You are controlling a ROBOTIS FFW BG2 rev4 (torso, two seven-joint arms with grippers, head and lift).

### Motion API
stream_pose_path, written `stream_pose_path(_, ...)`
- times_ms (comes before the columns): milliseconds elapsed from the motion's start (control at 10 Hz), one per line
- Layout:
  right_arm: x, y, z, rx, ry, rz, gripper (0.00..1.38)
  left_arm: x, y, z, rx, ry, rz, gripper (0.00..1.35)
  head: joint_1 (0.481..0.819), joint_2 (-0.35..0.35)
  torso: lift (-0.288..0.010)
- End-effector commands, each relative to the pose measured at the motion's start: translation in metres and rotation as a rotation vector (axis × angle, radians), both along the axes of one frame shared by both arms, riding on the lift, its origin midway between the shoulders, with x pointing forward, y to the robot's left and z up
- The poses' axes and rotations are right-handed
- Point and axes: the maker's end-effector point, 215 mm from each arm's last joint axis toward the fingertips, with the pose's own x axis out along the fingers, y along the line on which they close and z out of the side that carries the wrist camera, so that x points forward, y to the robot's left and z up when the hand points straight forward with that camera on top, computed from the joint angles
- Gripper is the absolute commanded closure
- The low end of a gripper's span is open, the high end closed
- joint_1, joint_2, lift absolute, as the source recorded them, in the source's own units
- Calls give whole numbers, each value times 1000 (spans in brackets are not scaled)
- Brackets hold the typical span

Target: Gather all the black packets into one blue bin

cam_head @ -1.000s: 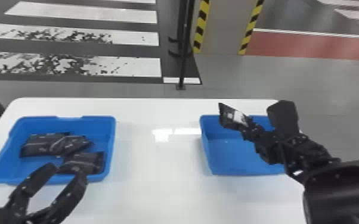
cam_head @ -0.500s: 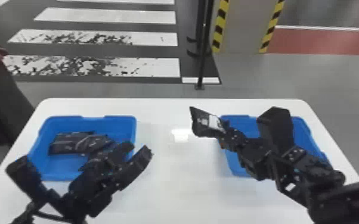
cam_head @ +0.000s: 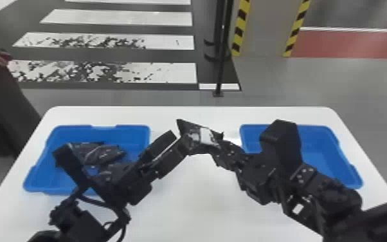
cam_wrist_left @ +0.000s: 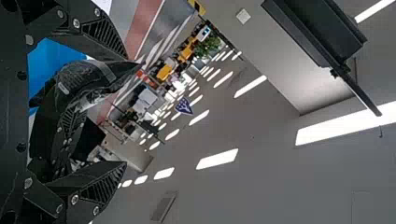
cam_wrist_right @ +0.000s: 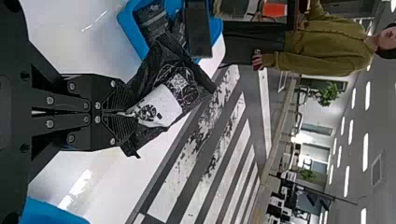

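Note:
My right gripper (cam_head: 220, 146) is shut on a black packet (cam_head: 199, 135) with a white label, above the table between the bins; in the right wrist view that gripper (cam_wrist_right: 122, 112) pinches the edge of the packet (cam_wrist_right: 161, 105). My left gripper (cam_head: 179, 141) is beside the packet's left end; in the left wrist view, the left gripper (cam_wrist_left: 125, 111) has its fingers apart, the packet (cam_wrist_left: 86, 81) between them near one finger. More black packets (cam_head: 98, 154) lie in the left blue bin (cam_head: 119, 129), partly hidden by the left arm.
The right blue bin (cam_head: 323, 157) stands partly behind the right arm. Both bins rest on a white table (cam_head: 183, 206). A black pole (cam_head: 222, 64) stands beyond the table's far edge.
The left gripper has risen from the left bin's near side and moved right, up to the packet. The right gripper has carried its packet left, away from the right bin. The head view has shifted.

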Motion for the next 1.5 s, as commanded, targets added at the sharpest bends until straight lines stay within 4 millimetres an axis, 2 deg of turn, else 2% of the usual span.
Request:
stream_pose_path(0,-7,14,9,12,-13,31,1277,8,-8,-12,1,16,-1,274,695,-25,-110)
stream_pose_path(100,-12,23,13,20,-17,51,1277,16,-8,-15,1,11,17,335,695,-20,-110)
stream_pose_path(300,-17,29,15,29,-17,64,1277,28,-1,-8,34,-50,68,937,695,-3,-110)
stream_pose_path(400,-18,30,14,29,-14,66,1277,32,5,-2,39,-84,101,1153,695,6,-110)
stream_pose_path(500,-19,30,13,30,-11,67,1277,33,7,-2,77,-113,111,1199,695,15,-110)
stream_pose_path(700,-22,33,19,57,-10,73,1266,36,11,2,156,-182,133,1199,695,23,-110)
stream_pose_path(800,-25,31,20,93,1,70,837,39,16,5,180,-208,148,1199,695,27,-110)
stream_pose_path(900,-28,24,30,134,-22,60,277,42,31,9,189,-231,188,1200,695,32,-110)
stream_pose_path(1000,-31,8,43,159,-48,27,35,47,53,10,224,-254,238,1200,695,37,-110)
stream_pose_path(1100,-34,-15,48,177,-60,-25,110,53,81,10,281,-280,288,1200,695,47,-110)
stream_pose_path(1200,-36,-40,46,191,-71,-77,167,57,119,7,356,-304,353,1199,695,55,-110)
stream_pose_path(1300,-41,-73,37,205,-72,-148,183,62,164,-1,461,-306,416,1199,695,67,-110)
stream_pose_path(1400,-53,-108,9,228,-30,-217,182,67,210,-11,598,-298,471,1199,695,75,-110)
